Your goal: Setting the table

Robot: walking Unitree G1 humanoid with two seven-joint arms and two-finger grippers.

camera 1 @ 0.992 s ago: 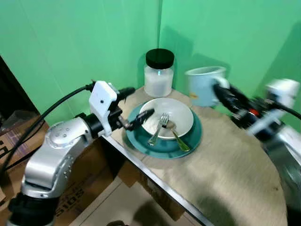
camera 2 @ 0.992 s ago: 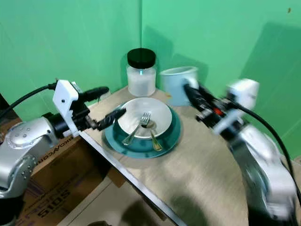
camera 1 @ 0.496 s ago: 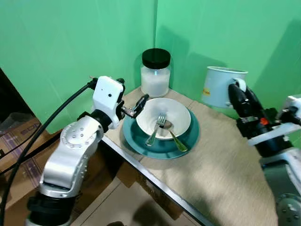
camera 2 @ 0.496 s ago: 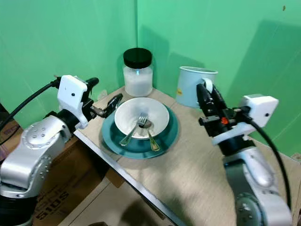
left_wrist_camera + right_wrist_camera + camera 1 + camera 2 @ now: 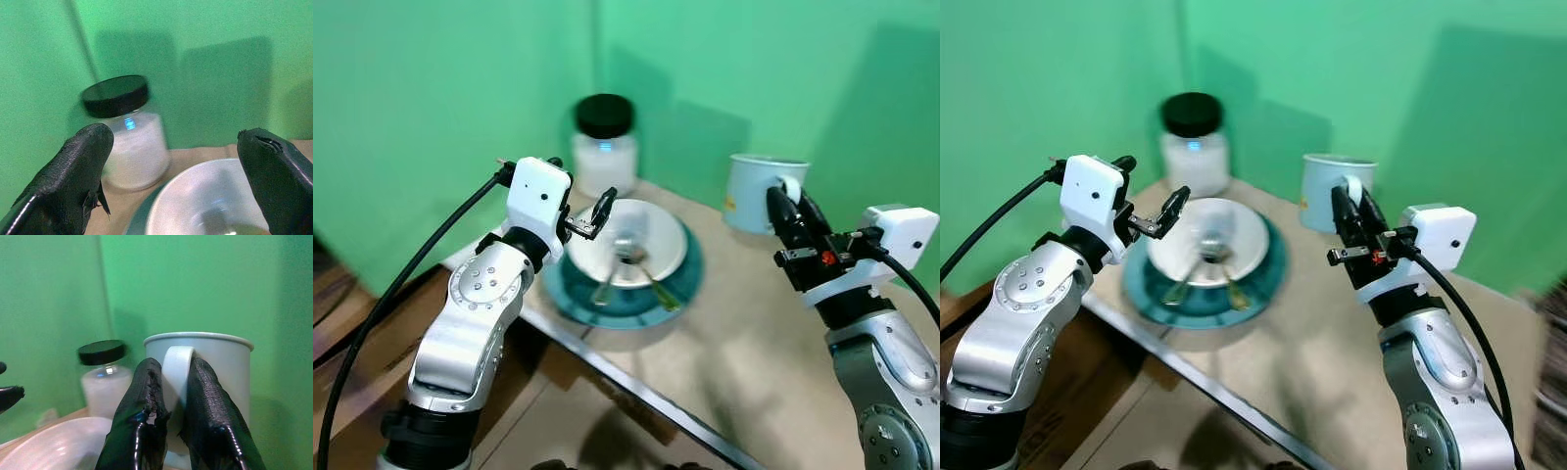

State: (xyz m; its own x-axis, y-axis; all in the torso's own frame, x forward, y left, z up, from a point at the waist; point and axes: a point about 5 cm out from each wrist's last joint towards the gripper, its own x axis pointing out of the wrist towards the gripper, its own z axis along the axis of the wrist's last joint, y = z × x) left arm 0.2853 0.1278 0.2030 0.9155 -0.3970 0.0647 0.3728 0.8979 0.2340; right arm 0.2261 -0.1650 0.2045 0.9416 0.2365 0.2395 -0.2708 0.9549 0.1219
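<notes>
Mug (image 5: 759,181) hangs at the right centre of the left eye view, well above the bench (image 5: 744,372), with the right tool (image 5: 171,382) clamped on its handle (image 5: 176,377); the wrist view shows the two black fingers (image 5: 142,401) pressed against either side of the white loop. I judge the step in hand to be placing the mug beside the plate (image 5: 626,294): its base does not yet rest on the bench.

Bowl (image 5: 628,240) sits on the teal plate at the middle of the frame, with a fork (image 5: 607,284) and a spoon (image 5: 656,284) lying in it, and the jar (image 5: 602,147) is above it, near the green wall. The left tool (image 5: 589,217) hovers with its fingers spread wide over the bowl's left rim, gripping nothing.

Next, I judge, the right tool must set the mug down upright, clear of the plate, then part its fingers and back off along the handle without tipping it. The cutlery likely needs lifting out of the bowl too.

Eye views show both arms and the whole layout, blurred. The right wrist view alone makes the grip on the handle plain; the left wrist view shows the wide gap between its fingers (image 5: 73,166), with jar and bowl beyond.
</notes>
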